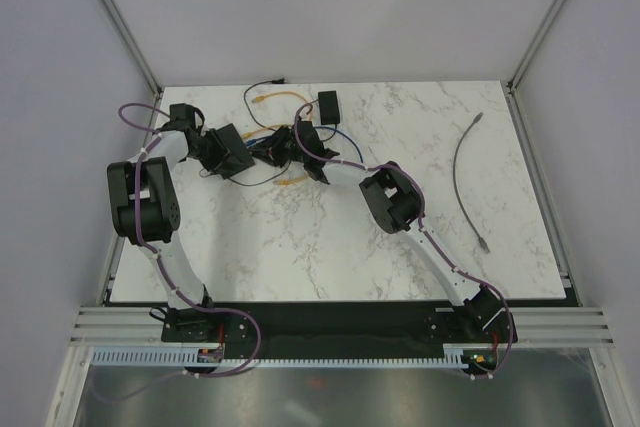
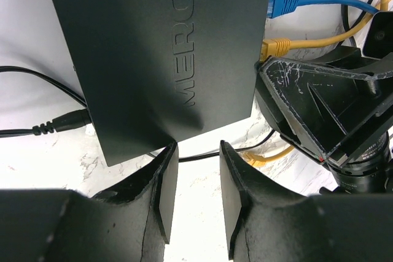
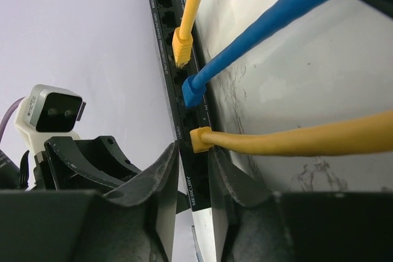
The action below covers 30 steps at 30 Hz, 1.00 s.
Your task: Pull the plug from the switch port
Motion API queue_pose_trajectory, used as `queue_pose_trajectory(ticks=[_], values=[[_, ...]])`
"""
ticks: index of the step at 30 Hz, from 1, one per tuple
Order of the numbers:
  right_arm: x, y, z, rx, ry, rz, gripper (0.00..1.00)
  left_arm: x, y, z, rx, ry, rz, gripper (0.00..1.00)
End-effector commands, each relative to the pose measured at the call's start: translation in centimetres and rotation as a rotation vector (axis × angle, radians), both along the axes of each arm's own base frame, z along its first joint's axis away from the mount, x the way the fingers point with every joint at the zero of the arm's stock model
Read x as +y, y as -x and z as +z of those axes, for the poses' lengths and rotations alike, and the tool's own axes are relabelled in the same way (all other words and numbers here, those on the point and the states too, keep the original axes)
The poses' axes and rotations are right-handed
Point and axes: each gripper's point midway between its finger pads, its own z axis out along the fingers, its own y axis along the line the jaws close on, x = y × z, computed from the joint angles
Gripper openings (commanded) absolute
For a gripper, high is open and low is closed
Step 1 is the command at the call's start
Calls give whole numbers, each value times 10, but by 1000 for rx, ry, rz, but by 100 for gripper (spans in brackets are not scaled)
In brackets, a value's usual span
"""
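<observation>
The switch [image 2: 153,47] is a flat matte-black box, seen in the top view [image 1: 235,147] between the two grippers. Its port edge [image 3: 184,108] holds a yellow plug [image 3: 182,44], a blue plug [image 3: 193,90] and a second yellow plug [image 3: 199,139]. My right gripper [image 3: 193,164] is part open at the nearest yellow plug, with its fingers either side of it; it also shows in the top view [image 1: 272,152]. My left gripper [image 2: 196,194] is open and empty at the box's near edge, with its left finger [image 2: 167,176] touching that edge.
A black power cord [image 2: 61,122] plugs into the switch's left side. A small black adapter block [image 1: 327,104] lies behind the switch. A loose grey cable [image 1: 462,162] lies at the right. Yellow [image 2: 331,35] and blue [image 2: 331,3] cables loop beside the port edge.
</observation>
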Motion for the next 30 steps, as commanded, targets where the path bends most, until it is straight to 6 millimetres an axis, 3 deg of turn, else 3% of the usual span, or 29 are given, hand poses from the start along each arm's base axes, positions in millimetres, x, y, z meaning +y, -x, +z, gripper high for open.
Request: queue_pose_trajectory(ticks=[1,9,14,20,21,29,30], values=[[-24,8,-76,304,73,-103,35,-2,-2,0,2,10,-2,41],[-33,6,-86,363,87,-165,36,-2,-1,-1,6,9,-2,41],[-34,1,-87,402,54,-199,22,-4,1,-4,15,10,-5,41],[-35,8,-103,447,65,-185,6,-4,2,-3,13,10,-5,41],[-34,7,-101,442,60,-174,0,-3,1,-1,9,10,-4,41],[-35,22,-102,364,131,-42,0,-3,-7,35,-82,-1,-5,41],[-40,28,-109,360,152,-27,0,-11,-30,55,-197,57,-6,40]])
